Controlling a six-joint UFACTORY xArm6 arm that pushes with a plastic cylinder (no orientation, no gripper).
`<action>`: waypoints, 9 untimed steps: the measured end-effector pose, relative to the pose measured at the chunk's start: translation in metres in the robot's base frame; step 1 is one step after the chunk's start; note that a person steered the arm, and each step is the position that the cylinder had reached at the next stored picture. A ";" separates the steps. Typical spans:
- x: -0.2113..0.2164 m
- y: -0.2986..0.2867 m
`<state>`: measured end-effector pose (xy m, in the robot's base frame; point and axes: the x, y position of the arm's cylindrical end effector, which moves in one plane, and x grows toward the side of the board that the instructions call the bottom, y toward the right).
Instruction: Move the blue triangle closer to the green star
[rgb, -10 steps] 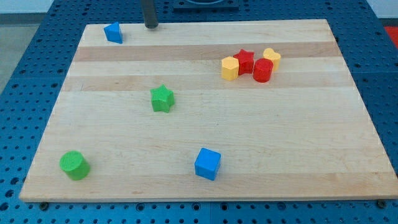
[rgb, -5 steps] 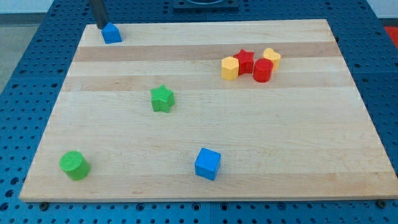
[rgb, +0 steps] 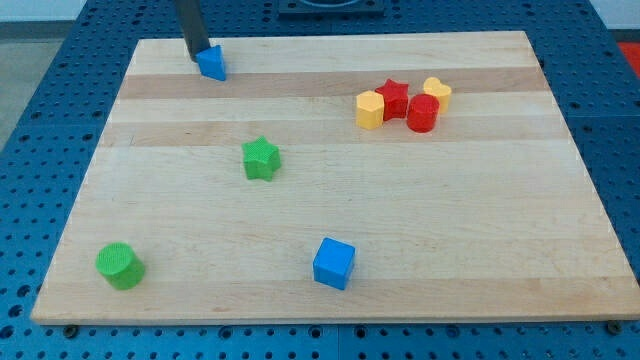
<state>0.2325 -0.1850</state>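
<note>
Blue triangle: sits at the far left of the wooden board, close to the far edge; it is the block nearest the rod
My tip: down on the board just to the left of the blue triangle, touching it or all but touching it; the dark rod rises straight up out of the view's top
State of the tip: a plain rod end with nothing to spread, press together or pinch; it carries no block, only stands against the triangle's left side
Green star: nearer than the triangle and a little to its right, well apart from it, with bare wood between the two
Green cylinder: at the near left corner of the board, far from the tip and standing alone
Blue cube: near the near edge, about midway across; well apart from the green star and from the cylinder
Cluster at the far right: a yellow block on its left, a red star beside it, a red cylinder just nearer and to the right, and a yellow heart at the back right; the four look packed together, each touching or just beside its neighbour
Surround: a blue perforated table shows on both sides of the board and along its near edge
</note>
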 end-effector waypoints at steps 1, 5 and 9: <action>0.016 0.007; 0.047 0.068; 0.147 0.100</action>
